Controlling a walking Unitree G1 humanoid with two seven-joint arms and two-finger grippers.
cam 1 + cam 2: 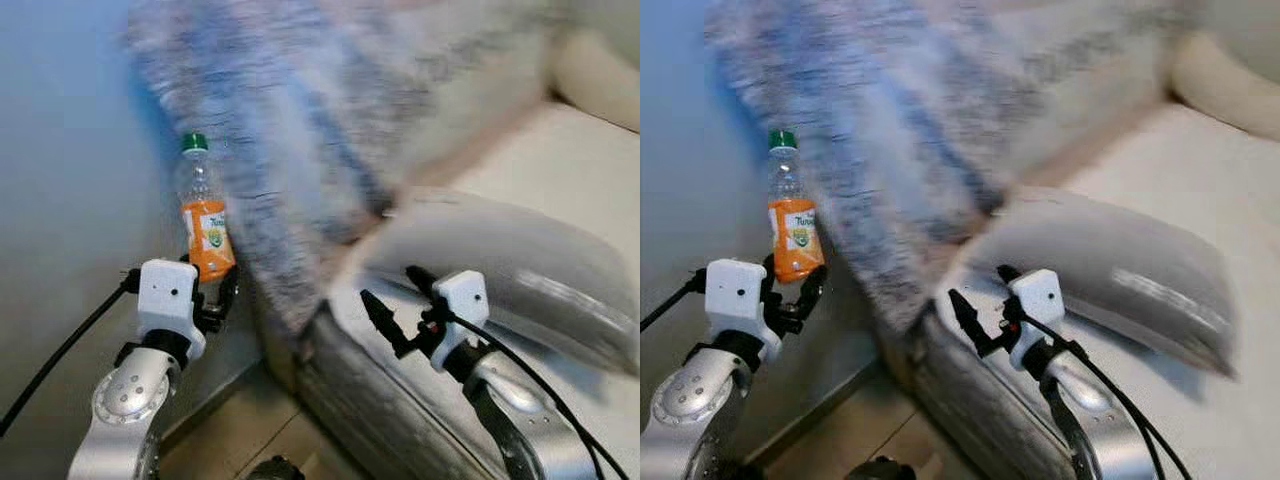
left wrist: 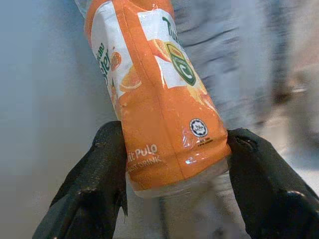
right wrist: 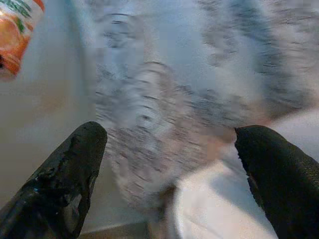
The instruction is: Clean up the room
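Observation:
An orange drink bottle (image 1: 203, 222) with a green cap stands upright in my left gripper (image 1: 218, 287), which is shut on its base. In the left wrist view both black fingers (image 2: 94, 184) press against the orange label of the bottle (image 2: 159, 99). My right gripper (image 1: 392, 300) is open and holds nothing; it hovers over the near edge of a sofa, close to a grey cushion (image 1: 500, 262). The right wrist view has the wide-apart fingers (image 3: 70, 174) pointing at a grey-blue fuzzy blanket (image 3: 189, 84), with the bottle (image 3: 15, 30) in one corner.
The fuzzy blanket (image 1: 330, 110) hangs over the sofa arm (image 1: 370, 400). Beige seat cushions (image 1: 560, 160) lie beyond the grey cushion. A pale blue wall (image 1: 70, 200) is on the left, with tiled floor (image 1: 240, 435) between it and the sofa. The picture is blurred.

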